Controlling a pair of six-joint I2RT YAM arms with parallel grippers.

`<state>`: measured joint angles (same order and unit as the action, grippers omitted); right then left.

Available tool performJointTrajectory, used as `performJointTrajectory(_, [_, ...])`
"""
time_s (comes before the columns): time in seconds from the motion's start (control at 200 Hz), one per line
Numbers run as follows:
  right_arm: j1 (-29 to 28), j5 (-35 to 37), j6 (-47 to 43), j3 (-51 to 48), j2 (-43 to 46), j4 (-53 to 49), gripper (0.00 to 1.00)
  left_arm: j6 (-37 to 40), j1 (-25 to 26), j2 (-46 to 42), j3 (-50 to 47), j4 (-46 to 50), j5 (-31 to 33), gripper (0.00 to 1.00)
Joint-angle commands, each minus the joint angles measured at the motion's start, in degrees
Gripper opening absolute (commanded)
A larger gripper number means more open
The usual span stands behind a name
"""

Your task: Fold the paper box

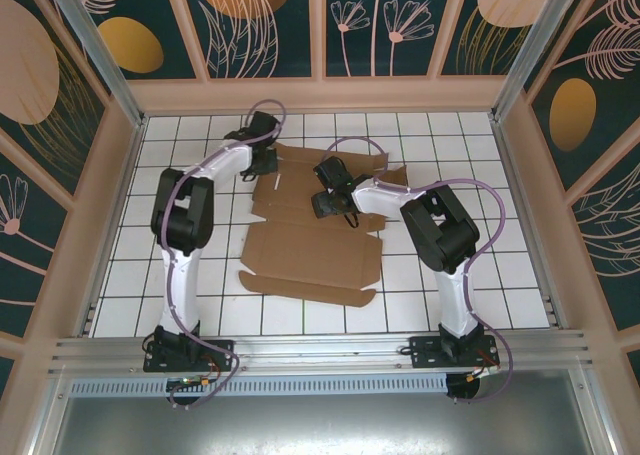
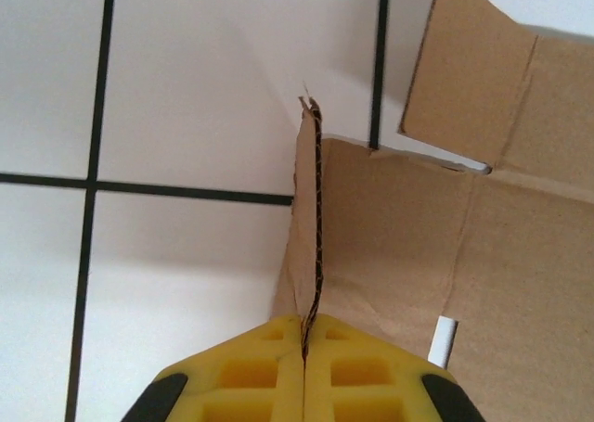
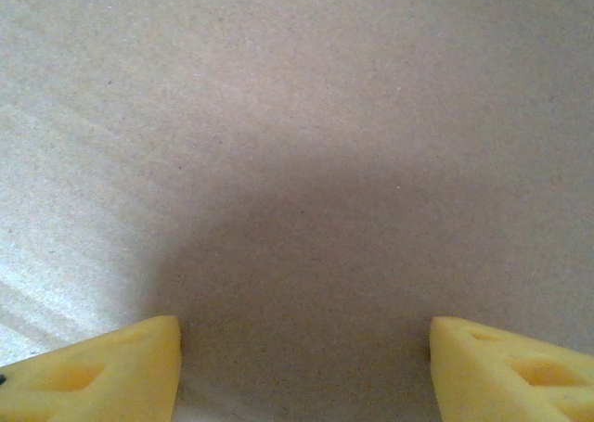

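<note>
The paper box (image 1: 310,250) is a brown die-cut cardboard sheet lying mostly flat in the middle of the white tiled floor. My left gripper (image 1: 265,163) is at its far left corner. In the left wrist view, the gripper (image 2: 304,325) is shut on a flap of the paper box (image 2: 418,255) that stands upright and edge-on between the yellow fingers (image 2: 255,362). My right gripper (image 1: 325,203) is down over the far middle of the sheet. In the right wrist view it (image 3: 304,352) is open, yellow fingertips (image 3: 121,366) wide apart, close above the plain cardboard (image 3: 297,162).
The tiled floor (image 1: 180,155) is fenced by wooden-framed walls at the left, right and far sides. An aluminium rail (image 1: 320,350) carries both arm bases at the near edge. A small white slot (image 2: 443,341) shows in the cardboard near the left fingers.
</note>
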<state>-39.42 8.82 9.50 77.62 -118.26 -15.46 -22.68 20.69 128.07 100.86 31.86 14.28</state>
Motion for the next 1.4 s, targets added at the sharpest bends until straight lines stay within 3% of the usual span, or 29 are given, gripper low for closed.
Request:
performJointTrajectory(0.0, [-0.66,-0.24,-0.53,-2.84,-5.73,-12.74,0.69,0.39,5.16,6.00,2.41,6.75,7.89,0.08])
performJointTrajectory(0.24, [-0.66,0.74,-0.52,-2.65,-5.88,-13.08,0.69,-2.48,7.59,5.31,2.45,5.17,4.66,0.14])
performJointTrajectory(0.395, [-0.63,0.77,-0.53,-2.74,-5.62,-13.18,0.69,-1.62,5.30,-4.20,-0.54,1.61,3.57,0.34])
performJointTrajectory(0.545, [-0.57,0.80,-0.84,-3.36,-4.56,-12.93,0.69,-2.43,-1.43,-18.84,-13.24,-7.36,-9.13,0.59])
performJointTrajectory(0.656, [-0.37,0.67,-1.07,-4.06,-3.74,-12.50,0.69,-4.56,-5.25,-27.17,-25.03,-14.56,-20.34,0.69])
performJointTrajectory(0.791, [-0.48,0.42,-1.25,-4.29,-3.82,-12.48,0.69,-4.41,-5.50,-29.58,-33.31,-15.93,-25.99,0.70])
performJointTrajectory(0.926, [-0.48,0.50,-1.39,-4.28,-4.00,-12.49,0.69,-4.89,-5.49,-31.70,-39.67,-17.61,-25.84,0.73])
performJointTrajectory(1.066, [-0.59,0.46,-1.43,-4.17,-4.29,-12.57,0.69,-6.96,-5.48,-28.11,-40.38,-19.14,-29.80,0.80])
performJointTrajectory(1.396, [-0.72,1.12,-1.34,-4.25,-4.20,-12.88,0.69,-8.61,-5.53,-22.13,-40.19,-22.59,-33.68,0.77])
